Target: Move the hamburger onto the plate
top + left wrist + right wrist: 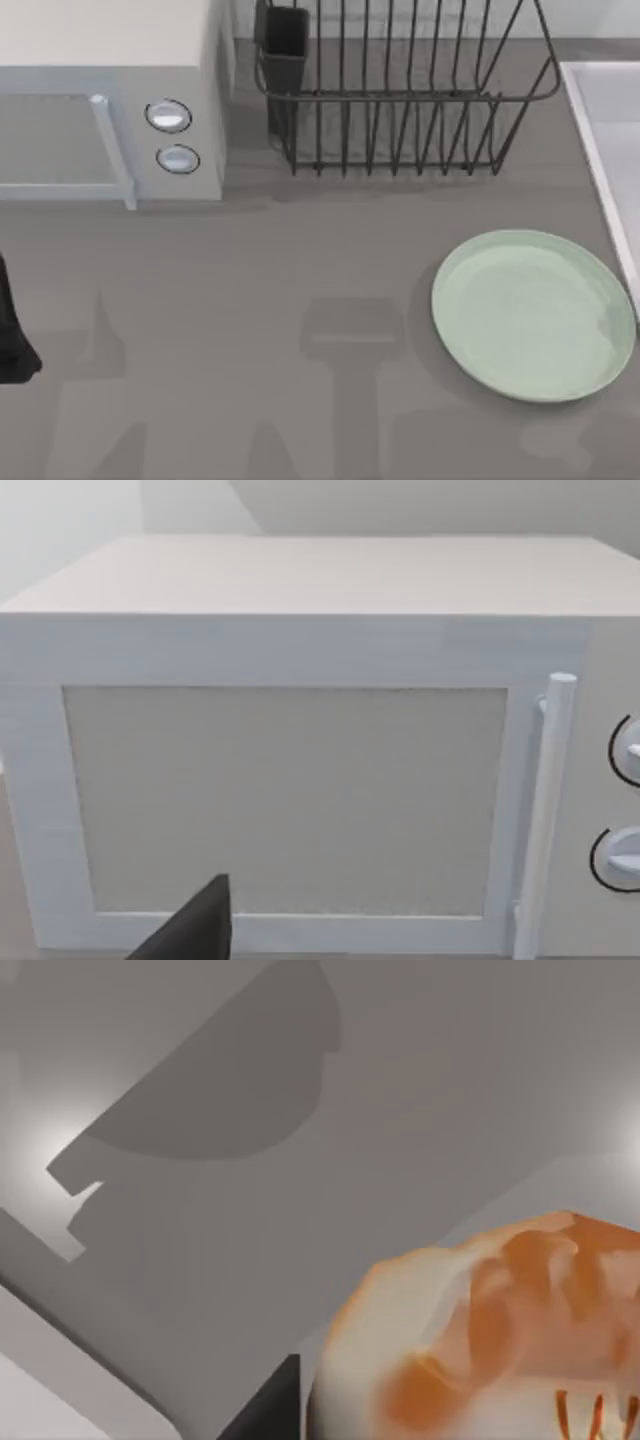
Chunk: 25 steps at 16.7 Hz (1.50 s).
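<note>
Left claw [195,930] sits at table's left edge, facing the closed microwave [110,100] (finger state can't tell). Dish rack [400,90] stands at the back, plate [533,315] lies bare at right on the table [250,330]. Right wrist view: hamburger [480,1340] close up at right claw, grip can't tell.

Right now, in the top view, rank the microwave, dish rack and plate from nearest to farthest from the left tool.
1. Microwave, back left, nearest the left tool at the left edge.
2. Dish rack, back centre.
3. Plate, right side, farthest.
</note>
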Each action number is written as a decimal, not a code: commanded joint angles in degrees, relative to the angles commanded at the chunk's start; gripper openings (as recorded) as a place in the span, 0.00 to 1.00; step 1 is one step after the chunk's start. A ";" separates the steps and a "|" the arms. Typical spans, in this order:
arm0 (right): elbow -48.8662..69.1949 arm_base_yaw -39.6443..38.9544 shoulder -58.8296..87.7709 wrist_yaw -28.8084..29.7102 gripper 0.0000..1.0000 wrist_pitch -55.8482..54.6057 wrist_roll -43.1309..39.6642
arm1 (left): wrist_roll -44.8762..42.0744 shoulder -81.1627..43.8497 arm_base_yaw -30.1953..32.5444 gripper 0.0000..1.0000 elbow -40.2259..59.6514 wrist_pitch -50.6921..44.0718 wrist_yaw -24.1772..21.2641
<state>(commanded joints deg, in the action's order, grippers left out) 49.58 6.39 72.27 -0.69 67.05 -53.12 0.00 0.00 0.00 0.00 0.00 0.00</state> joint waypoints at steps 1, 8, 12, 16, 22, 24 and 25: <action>0.41 -0.28 0.49 0.01 0.00 0.05 0.60 | 0.00 0.00 0.00 1.00 0.00 0.00 0.00; 10.72 -8.37 12.33 0.30 0.00 0.14 19.92 | 0.00 0.00 0.00 1.00 0.00 0.00 0.00; 18.35 -15.38 22.02 0.42 0.00 -0.39 39.28 | 0.00 0.00 0.00 1.00 0.00 0.00 0.00; 25.60 -22.08 30.36 0.61 0.00 -1.89 59.33 | 0.00 0.00 0.00 1.00 0.00 0.00 0.00; 31.43 -27.66 35.59 1.03 0.00 -4.58 72.71 | 0.00 0.00 0.00 1.00 0.00 0.00 0.00; 31.50 -27.73 35.64 1.03 0.00 -4.63 72.86 | 0.00 0.00 0.00 1.00 0.00 0.00 0.00; 31.50 -27.73 35.64 1.03 0.00 -4.63 72.86 | 0.00 0.00 0.00 1.00 0.00 0.00 0.00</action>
<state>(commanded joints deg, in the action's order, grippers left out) 81.08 -21.34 107.91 0.34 62.43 19.74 0.00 0.00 0.00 0.00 0.00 0.00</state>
